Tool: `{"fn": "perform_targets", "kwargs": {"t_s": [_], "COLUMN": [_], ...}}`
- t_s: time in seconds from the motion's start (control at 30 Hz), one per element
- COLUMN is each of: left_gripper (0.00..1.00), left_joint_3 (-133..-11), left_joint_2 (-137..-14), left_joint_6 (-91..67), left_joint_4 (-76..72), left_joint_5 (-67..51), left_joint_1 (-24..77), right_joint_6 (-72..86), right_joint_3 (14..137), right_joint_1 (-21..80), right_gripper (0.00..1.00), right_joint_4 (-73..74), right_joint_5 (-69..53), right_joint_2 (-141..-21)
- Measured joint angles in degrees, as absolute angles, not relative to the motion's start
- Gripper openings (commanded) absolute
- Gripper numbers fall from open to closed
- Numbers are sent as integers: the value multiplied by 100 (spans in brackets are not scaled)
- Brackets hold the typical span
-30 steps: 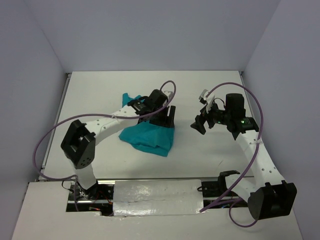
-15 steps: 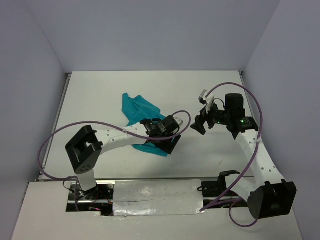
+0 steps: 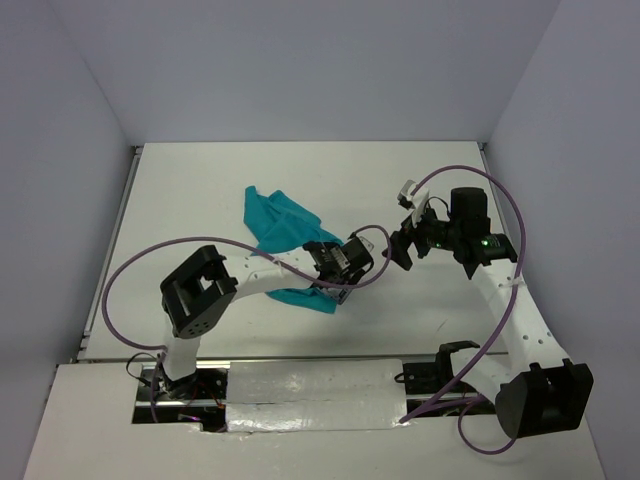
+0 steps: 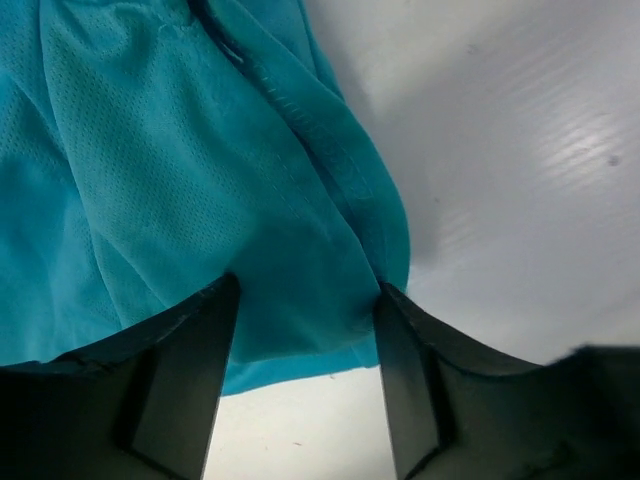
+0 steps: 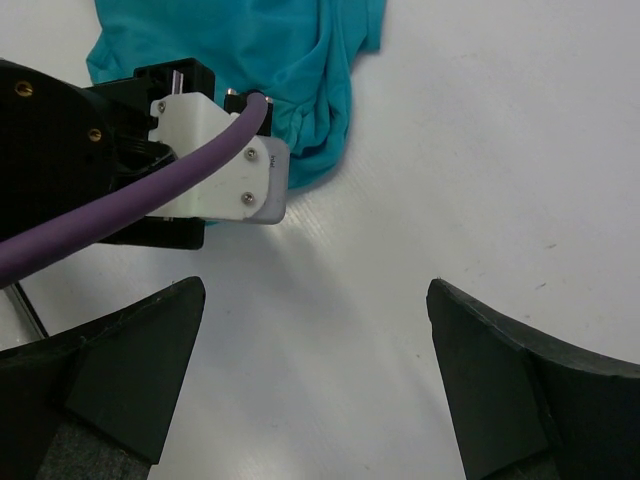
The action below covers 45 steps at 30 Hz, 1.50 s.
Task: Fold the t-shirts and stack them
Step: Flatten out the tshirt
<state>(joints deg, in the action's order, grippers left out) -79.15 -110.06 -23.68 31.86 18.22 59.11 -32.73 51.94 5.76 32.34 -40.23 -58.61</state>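
Observation:
A teal t-shirt [image 3: 280, 225] lies crumpled on the white table, left of centre. My left gripper [image 3: 325, 285] sits low at the shirt's near right corner. In the left wrist view the left gripper [image 4: 308, 290] is open, and the hem of the t-shirt [image 4: 180, 180] lies loose between its fingers, not pinched. My right gripper [image 3: 400, 250] hovers to the right of the shirt, open wide. In the right wrist view the right gripper [image 5: 315, 290] has only bare table between its fingers, with the t-shirt [image 5: 290, 50] and the left wrist [image 5: 150, 170] beyond them.
Purple cables [image 3: 150, 255] loop from both arms above the table [image 3: 200, 190]. Grey walls close in the left, back and right sides. A taped strip [image 3: 320, 385] runs along the near edge between the arm bases.
My left arm has swung nearer, from over the shirt's right side down to its near right corner, and its jaws have narrowed a little. The right arm has not moved.

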Motion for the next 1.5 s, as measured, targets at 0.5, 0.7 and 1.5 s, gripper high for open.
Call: {"fn": "perform_targets", "kwargs": {"t_s": [0.5,0.7,1.5], "left_gripper": [5,0,0], "left_joint_3": [-8211,-8329,-11981], "left_joint_2": [-11142,-10833,-9413], "left_joint_6": [-2370,-2451,-2386], "left_joint_4": [3509,3806,4869], "left_joint_5": [2034,1955,1516], "left_joint_1": [5902,5883,4681], "right_joint_6": [-3291,-3286,-2569], "right_joint_3": [5194,5194,5282], "right_joint_1": [576,576,578], "right_gripper": [99,99,99], "right_joint_4": [3275,3277,2897], "right_joint_5": [-3988,-4045,-4545], "right_joint_2": [-5850,-5787,-6025]}}
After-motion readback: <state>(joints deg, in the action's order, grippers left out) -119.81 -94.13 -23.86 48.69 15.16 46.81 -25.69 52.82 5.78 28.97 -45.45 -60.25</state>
